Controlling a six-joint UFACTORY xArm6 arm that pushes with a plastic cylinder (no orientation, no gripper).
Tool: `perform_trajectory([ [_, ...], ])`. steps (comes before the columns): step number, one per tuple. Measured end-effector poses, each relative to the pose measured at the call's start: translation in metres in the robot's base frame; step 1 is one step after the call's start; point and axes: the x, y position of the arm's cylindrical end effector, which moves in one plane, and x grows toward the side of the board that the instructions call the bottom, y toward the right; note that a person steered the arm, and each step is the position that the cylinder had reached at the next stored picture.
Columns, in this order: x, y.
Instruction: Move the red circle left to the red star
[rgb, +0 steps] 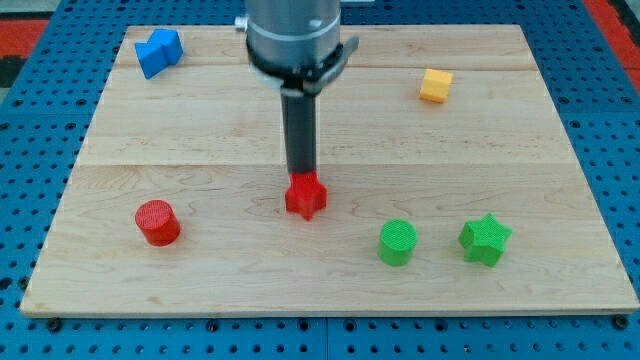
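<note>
Small plastic blocks lie on our pale wooden board (200, 120): a red cylinder, the task's red circle (157, 222), near the view's bottom left; a red star-shaped block (306, 196) about the middle; a green cylinder (397, 242) and a green star (485, 239) toward the bottom right; a yellow cube (435, 85) at the upper right; and a blue block (158, 51) of uneven outline at the top left.

We carry no gripper, so nothing opens, closes or is held; our tool is a straight dark rod. Its lower end, our tip (301, 176), stands at the upper edge of the red star, touching it or just short of it; we cannot tell which. The tip is well apart from the red circle, which sits alone to the view's left of the star and slightly lower.

We judge the circle is already on the star's left side but not close beside it. Closing that gap would call for the tip to get round to the circle's far left side and push it rightward, and standing at the star does not serve that; a careless move here could knock the star away instead.
</note>
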Motion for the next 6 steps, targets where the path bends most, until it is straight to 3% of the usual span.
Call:
perform_trajectory([
  [1, 0.042, -0.001],
  [2, 0.009, -0.003],
  [3, -0.004, -0.118],
  [4, 0.013, -0.193],
  [6, 0.041, -0.109],
])
